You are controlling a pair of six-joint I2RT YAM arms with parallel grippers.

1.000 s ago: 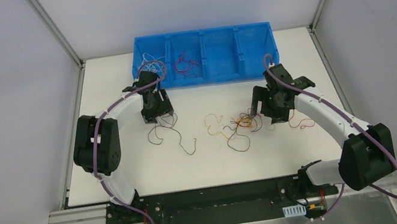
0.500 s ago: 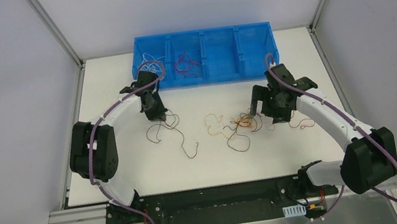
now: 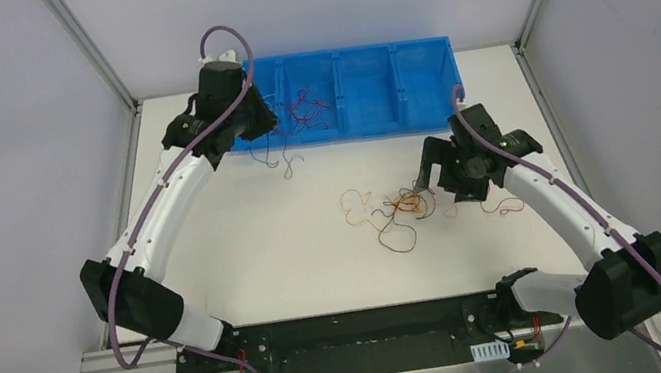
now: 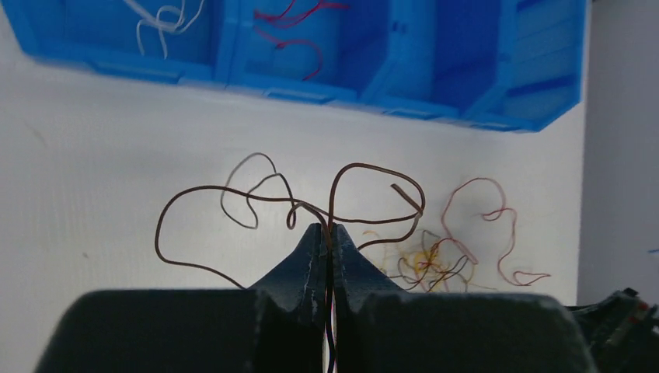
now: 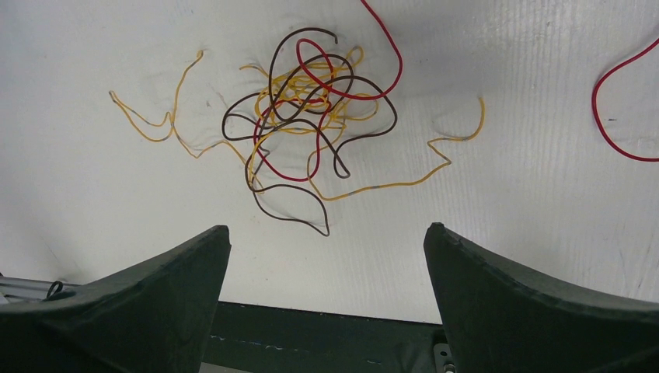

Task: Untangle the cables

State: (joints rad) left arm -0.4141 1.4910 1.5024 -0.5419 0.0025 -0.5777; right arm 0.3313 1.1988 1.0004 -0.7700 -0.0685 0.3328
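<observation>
Left gripper (image 4: 328, 233) clamped on brown cable (image 4: 373, 165) near blue bin (image 4: 404, 109); right gripper (image 5: 326, 229) wide above tangle (image 5: 311, 101) on desk (image 5: 505, 78).

Desk (image 3: 215, 246): plain white, unpatterned. Bin (image 3: 420, 80): solid blue throughout. White strands (image 4: 167, 17) show in one compartment, red strands (image 4: 295, 41) in the next. Left claw (image 4: 327, 233): black; the brown wire (image 4: 365, 165) at its tips is a dark, even brown. Right claw (image 5: 326, 228): black. Tangle (image 5: 311, 101): yellow, dark brown and red mixed. Loose wire (image 5: 595, 101) to one side: red. Left arm (image 3: 158, 210) and right arm (image 3: 563, 203): white links, black joints, purple cables (image 3: 224, 30).
</observation>
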